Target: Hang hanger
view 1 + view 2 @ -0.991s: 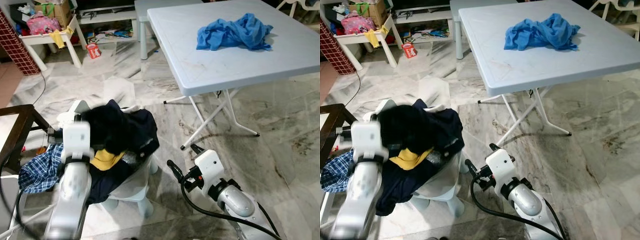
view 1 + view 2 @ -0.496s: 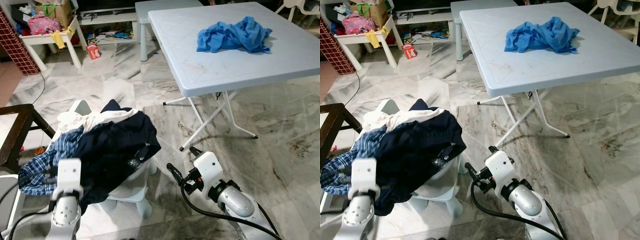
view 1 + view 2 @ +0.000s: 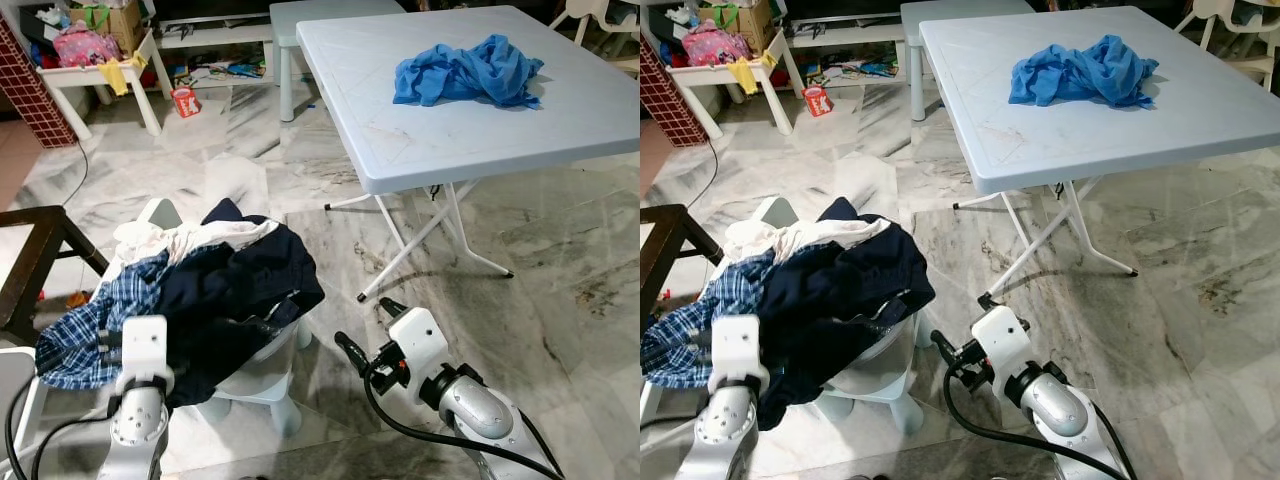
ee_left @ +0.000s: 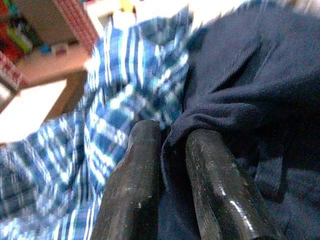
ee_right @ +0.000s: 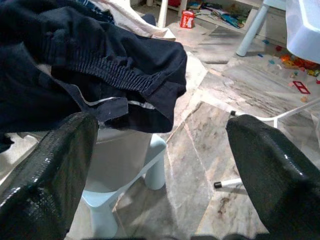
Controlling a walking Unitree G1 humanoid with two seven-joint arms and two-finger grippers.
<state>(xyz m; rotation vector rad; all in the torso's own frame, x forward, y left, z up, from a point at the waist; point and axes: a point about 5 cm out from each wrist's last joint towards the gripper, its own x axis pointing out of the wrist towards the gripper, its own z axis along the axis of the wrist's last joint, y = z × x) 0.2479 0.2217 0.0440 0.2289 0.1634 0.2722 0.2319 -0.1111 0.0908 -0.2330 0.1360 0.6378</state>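
A: How many items are in the scene?

B: One folding table [image 3: 440,130] bearing one crumpled blue cloth [image 3: 465,70]; one small white chair [image 3: 875,375] heaped with clothes: one dark navy garment [image 3: 240,290], one blue plaid shirt [image 3: 95,325] and one white piece [image 3: 185,235]. Two arms are present, each with one pincer. One dark wooden frame [image 3: 30,255] stands at the robot's left, and one low white table [image 3: 100,80] with clutter is in the far corner.

A: Where is the hanger?

B: No hanger can be made out; if one is there, the clothes pile hides it.

A: State of each pincer?

B: The left gripper [image 4: 170,165] has its two fingers nearly together, pinching a fold of the navy garment beside the plaid shirt. The right gripper [image 5: 160,170] is released, fingers spread wide, low over the marble floor [image 3: 560,260] just beside the chair.

A: What do the wrist views add?

B: The left wrist view reveals the pinched fold, which the head views hide behind the arm. The right wrist view shows the garment's ribbed hem [image 5: 120,75] hanging over the chair's edge and the chair's legs.
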